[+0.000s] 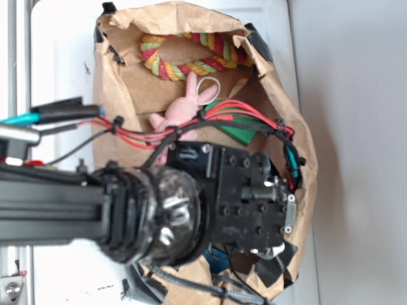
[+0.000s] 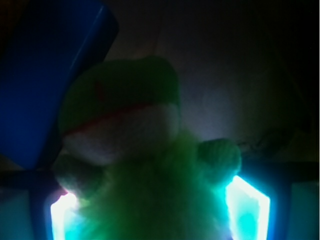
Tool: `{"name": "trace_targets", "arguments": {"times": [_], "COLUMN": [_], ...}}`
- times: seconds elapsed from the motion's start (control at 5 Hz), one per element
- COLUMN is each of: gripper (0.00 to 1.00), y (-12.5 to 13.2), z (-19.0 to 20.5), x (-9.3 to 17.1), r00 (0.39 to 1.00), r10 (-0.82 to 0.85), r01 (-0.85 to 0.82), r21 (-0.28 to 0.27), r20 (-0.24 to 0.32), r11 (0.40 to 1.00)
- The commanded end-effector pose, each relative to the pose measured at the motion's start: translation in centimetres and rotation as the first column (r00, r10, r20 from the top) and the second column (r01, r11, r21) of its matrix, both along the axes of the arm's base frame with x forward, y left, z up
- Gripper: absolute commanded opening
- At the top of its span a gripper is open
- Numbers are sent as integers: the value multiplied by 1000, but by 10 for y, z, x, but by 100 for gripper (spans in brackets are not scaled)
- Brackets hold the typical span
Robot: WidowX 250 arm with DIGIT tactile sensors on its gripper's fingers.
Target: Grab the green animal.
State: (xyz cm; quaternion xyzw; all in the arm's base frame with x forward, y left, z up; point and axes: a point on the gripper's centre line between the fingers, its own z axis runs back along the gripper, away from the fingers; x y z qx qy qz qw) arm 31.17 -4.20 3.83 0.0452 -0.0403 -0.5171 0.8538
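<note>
Closest to the wrist lens, the lime-green fuzzy plush animal (image 2: pixel 131 165) with a white lower face below a red mouth line fills the middle of the view, its fur spreading between the two glowing teal-lit fingers (image 2: pixel 247 210) of the tool (image 2: pixel 155 212). The fingers sit at either flank of the toy and appear to press against its fur, so the tool seems to be pinching the green animal, though the dim light leaves the contact itself unclear. Up and to the left of the tool stands a blue smooth-sided block (image 2: pixel 47 75).

In the exterior view the black arm hides the tool inside the crumpled brown paper bag (image 1: pixel 289 130). Beyond the arm lie a pink plush bunny (image 1: pixel 184 105), a flat green block (image 1: pixel 245 130) and a multicoloured braided rope ring (image 1: pixel 191 54). No legible writing shows anywhere.
</note>
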Motion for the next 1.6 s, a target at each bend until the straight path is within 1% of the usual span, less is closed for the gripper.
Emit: {"name": "trace_targets", "arguments": {"times": [0.0,0.2,0.6,0.8,1.0,1.2,1.4], "gripper": [0,0,0,0,0,0,0], "y": [-12,-8,20,29,35,38,38], "z": [21,26,67,85,100,118,130], "x": [2,0,4,3,0,-7,-15], "r00": [996,994,975,964,945,867,810], "r10": [16,40,188,236,305,490,583], "r01": [-14,-38,-174,-218,-284,-462,-558], "r21": [-27,-29,-114,-145,-162,-220,-225], "r20": [92,102,121,121,122,94,63], "r11": [1000,999,978,965,945,859,799]}}
